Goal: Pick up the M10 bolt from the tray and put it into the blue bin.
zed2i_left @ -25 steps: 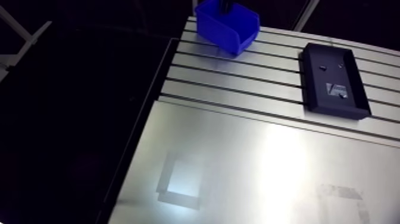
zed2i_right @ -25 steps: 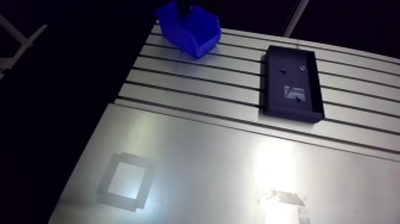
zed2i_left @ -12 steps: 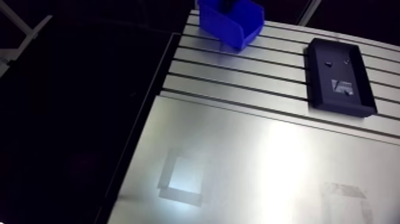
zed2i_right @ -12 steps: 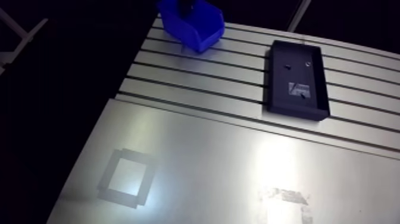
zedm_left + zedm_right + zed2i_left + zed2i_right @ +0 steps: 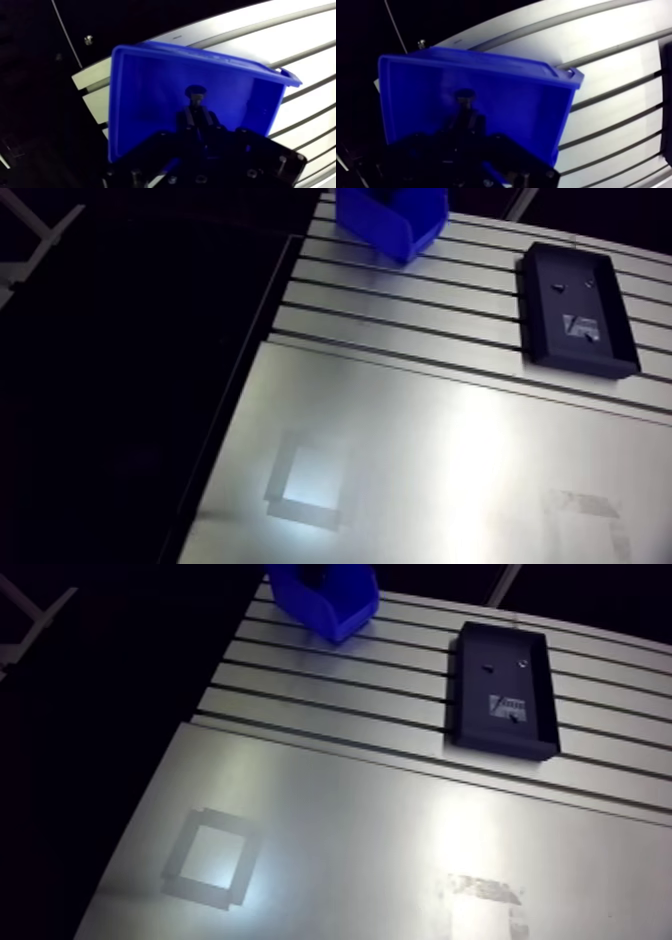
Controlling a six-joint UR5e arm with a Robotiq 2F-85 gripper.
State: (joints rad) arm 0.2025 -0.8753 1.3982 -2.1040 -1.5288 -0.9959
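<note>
The M10 bolt is pinched by its shank between the two fingers of the gripper. Its head pokes out past the fingertips and points down at the floor of the blue bin. In the wrist view the bolt sits over the middle of the bin's inside, with blue walls on every side of it. I cannot tell how high above the floor it hangs.

In the arm view the bin stands at the far left corner of the slotted table, close to the table's left edge. The black tray lies well apart from it to the right, with a pale label and three small parts left in it.

The carry looks done, and what remains is the release.

- **Bounce:** if the fingers part while the bolt is high, it may bounce off the hard plastic floor. It could then roll out over the bin's lower front lip, which faces the near right.
- **Bin knocked off:** going lower first brings a different risk. The gripper's broad body could catch a bin wall, and a light bin so near the edge could be pushed off the table.
- **Bolt tipping sideways:** the bolt may also cling to one pad and tip sideways as the jaws part, so it would land nearer a wall than the middle.
</note>
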